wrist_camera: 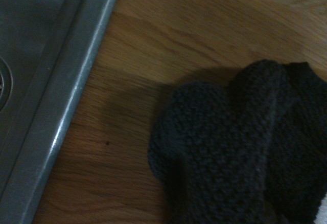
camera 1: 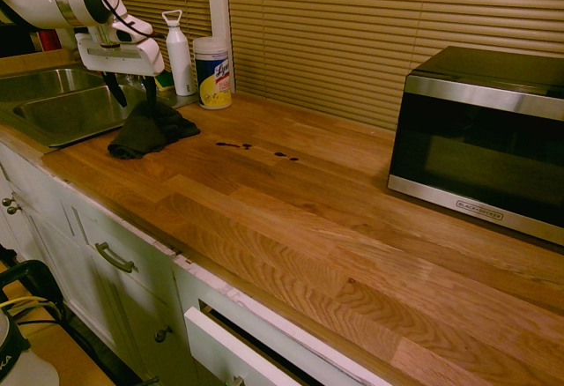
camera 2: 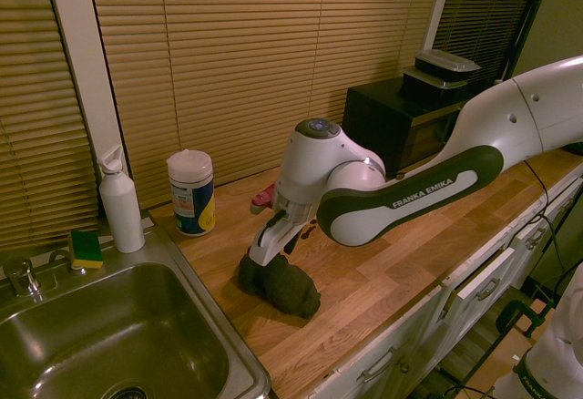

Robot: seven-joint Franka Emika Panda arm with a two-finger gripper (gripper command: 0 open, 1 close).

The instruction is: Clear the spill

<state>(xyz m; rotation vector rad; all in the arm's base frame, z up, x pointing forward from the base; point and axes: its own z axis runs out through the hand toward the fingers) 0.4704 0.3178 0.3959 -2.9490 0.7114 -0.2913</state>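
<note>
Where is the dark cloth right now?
In the first exterior view, the dark cloth lies at the left end of the wooden countertop, beside the sink and left of the spill, below the end effector.

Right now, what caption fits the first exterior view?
Open gripper at the dark cloth, spill unwiped on the wooden counter.

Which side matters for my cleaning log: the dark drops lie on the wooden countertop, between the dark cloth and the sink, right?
Not the sink: the first exterior view shows the dark drops between the dark cloth and the microwave, on the wooden countertop.
</note>
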